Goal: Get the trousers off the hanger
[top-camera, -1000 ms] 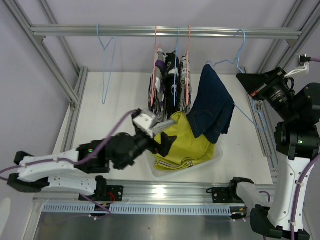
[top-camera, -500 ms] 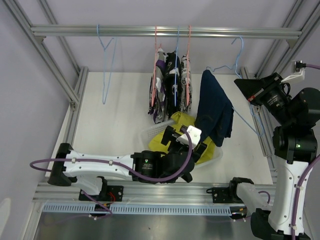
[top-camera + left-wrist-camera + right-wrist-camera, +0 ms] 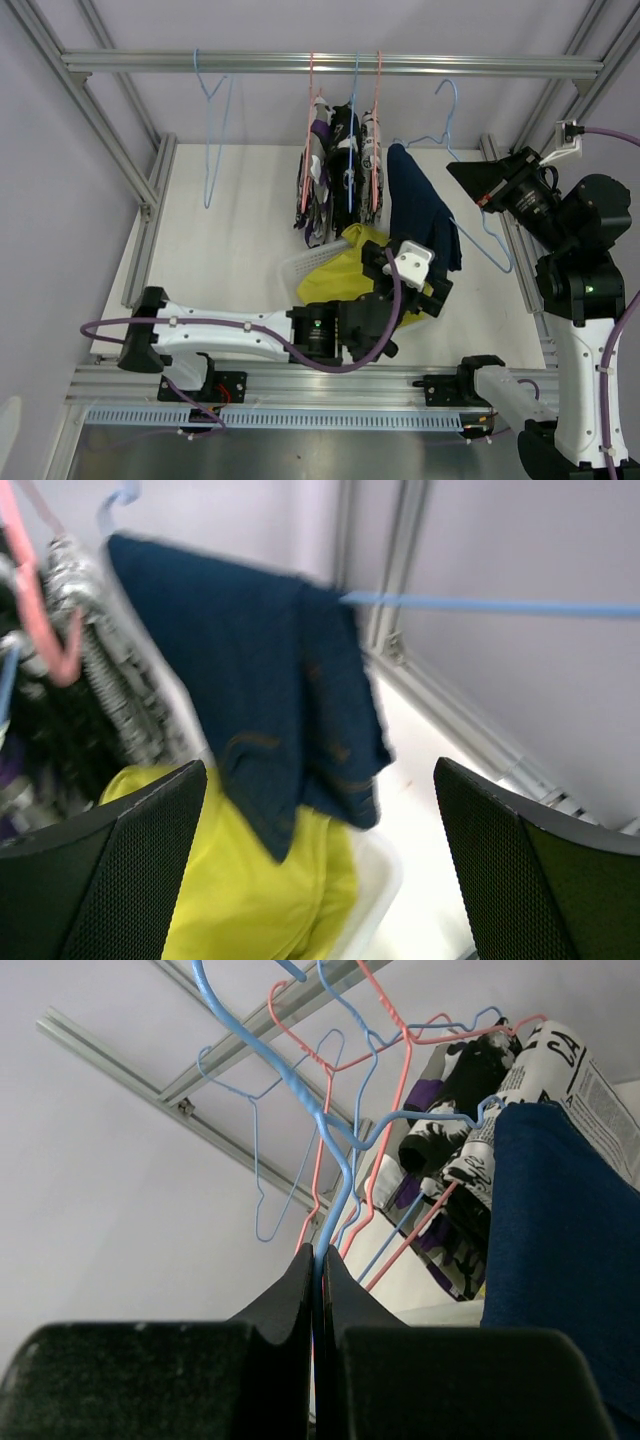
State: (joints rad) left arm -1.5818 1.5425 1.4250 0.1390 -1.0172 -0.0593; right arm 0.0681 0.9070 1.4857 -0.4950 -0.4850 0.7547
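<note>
Just ahead of the left gripper (image 3: 318,770), framed by its two jaws, which stand wide apart, hang the navy trousers (image 3: 270,680). They are draped over the blue hanger (image 3: 305,1095), and nothing is between the jaws yet. The right gripper (image 3: 318,1260) is pressed together on the thin wire of this hanger, directly below its twisted neck, with the navy cloth to the left of its fingertips. Below the left gripper lie the yellow trousers (image 3: 250,910) in a pale bin (image 3: 385,875).

I judge the main danger to be this thin pinch. A pull on the cloth could turn or slide the wire between the fingers, so the hanger swings away. The left jaws could also close on yellow cloth together with the navy hem, because both lie near each other. To the left of that gripper, the patterned trousers (image 3: 340,170) hang close and may be caught.

The left wrist view is blurred, so the fold over the hanger is unclear. From above, the left arm covers the lower end of the navy pair. I cannot tell if it touches the yellow one, or if the hook is free of the rail (image 3: 330,64).
</note>
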